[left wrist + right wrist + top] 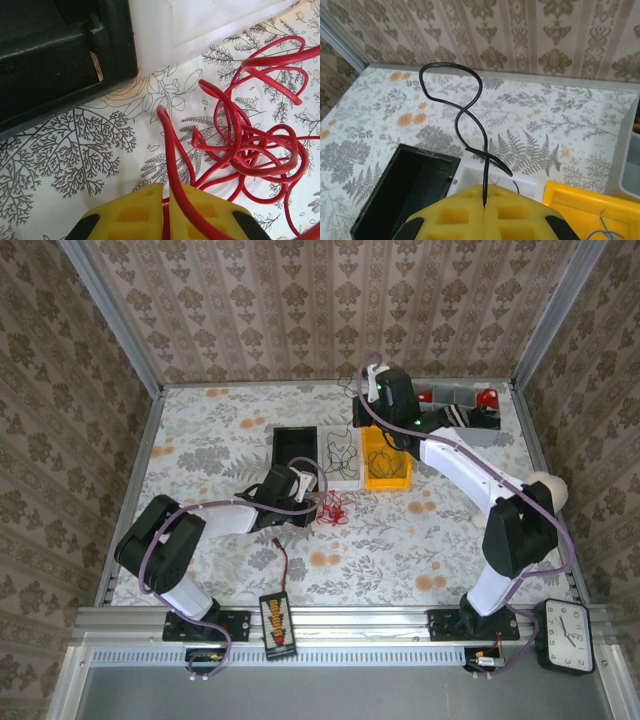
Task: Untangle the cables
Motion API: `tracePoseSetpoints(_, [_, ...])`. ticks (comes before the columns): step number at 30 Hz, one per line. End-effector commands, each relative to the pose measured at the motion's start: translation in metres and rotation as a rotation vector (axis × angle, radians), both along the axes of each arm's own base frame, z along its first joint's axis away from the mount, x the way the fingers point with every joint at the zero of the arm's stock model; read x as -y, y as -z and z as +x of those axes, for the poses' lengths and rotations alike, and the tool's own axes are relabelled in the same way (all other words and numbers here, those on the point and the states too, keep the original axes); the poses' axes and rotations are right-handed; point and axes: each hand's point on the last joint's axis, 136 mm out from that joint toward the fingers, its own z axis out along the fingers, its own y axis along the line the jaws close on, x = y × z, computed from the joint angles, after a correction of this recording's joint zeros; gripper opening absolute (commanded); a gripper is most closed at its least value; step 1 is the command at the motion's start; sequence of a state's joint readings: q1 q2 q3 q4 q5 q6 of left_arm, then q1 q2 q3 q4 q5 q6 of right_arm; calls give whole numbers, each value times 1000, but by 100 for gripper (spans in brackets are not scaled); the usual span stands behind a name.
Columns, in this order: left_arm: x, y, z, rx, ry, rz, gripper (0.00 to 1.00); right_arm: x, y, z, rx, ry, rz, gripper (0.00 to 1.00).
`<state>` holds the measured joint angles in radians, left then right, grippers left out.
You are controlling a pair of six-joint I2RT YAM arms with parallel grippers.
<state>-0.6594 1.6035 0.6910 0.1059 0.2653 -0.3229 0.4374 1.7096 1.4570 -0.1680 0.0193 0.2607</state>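
a: which step do we record as in hand?

b: we judge it to be the separating itself. the left gripper [165, 192] has its yellow fingers [135, 210] pressed together on one strand of the red cables [250, 145]. these lie in a loose knot on the table [65, 165], just on the near side of the black bin [50, 60] and the white bin [210, 20].

a: and the right side?

b: the right gripper [484, 194] is likewise closed, pinching a single black cable [470, 107]. the strand rises from the seam between the fingers in an s-curve and loops back down. we cannot tell whether it is clear of the dark strands [340, 452] lying in the white bin.

a: arm poses?

b: from above, the left arm [215, 520] lies low, stretched over the table toward the red knot. the right arm [470, 475] reaches far, its wrist held high near the white bin and the yellow bin [590, 207].

a: what does the next move call for?

b: in our judgement, a slow pull on the held red strand away from the knot, checking that the loops slide free rather than cinch. nothing pins the knot, so it may simply drag along. the black cable wants setting down well apart from the red.
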Motion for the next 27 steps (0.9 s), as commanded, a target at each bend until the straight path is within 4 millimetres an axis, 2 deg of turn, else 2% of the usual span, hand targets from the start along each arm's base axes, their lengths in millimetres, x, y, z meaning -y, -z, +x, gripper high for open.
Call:
tracePoseSetpoints(1, [-2, 3, -1, -28, -20, 5, 10, -2, 52, -5, -131, -7, -48, 0])
tracePoseSetpoints(6, [-2, 4, -1, -32, -20, 8, 10, -11, 92, -8, -243, -33, -63, 0])
tracePoseSetpoints(9, [-3, 4, -2, -33, -21, 10, 10, -17, 110, -13, -295, -49, -91, 0])
tracePoseSetpoints(14, [-4, 5, -2, -33, -21, 12, 10, -28, 132, -25, -353, -76, -138, 1])
tracePoseSetpoints(16, [-4, 5, -2, -33, -23, 12, 9, -31, 137, -27, -363, -80, -146, 7])
tracePoseSetpoints(18, [-3, 4, -2, -32, -22, 11, 10, -32, 133, -27, -355, -75, -147, 24])
tracePoseSetpoints(21, [-3, 3, -1, -28, -21, 10, 10, -25, 116, -22, -304, -39, -152, 41])
tracePoseSetpoints(24, [-3, 1, -1, -25, -20, 8, 10, -18, 95, -21, -251, -16, -160, 49])
tracePoseSetpoints(27, [-2, 1, -2, -26, -15, 11, 10, -10, 79, -27, -211, -1, -159, 52])
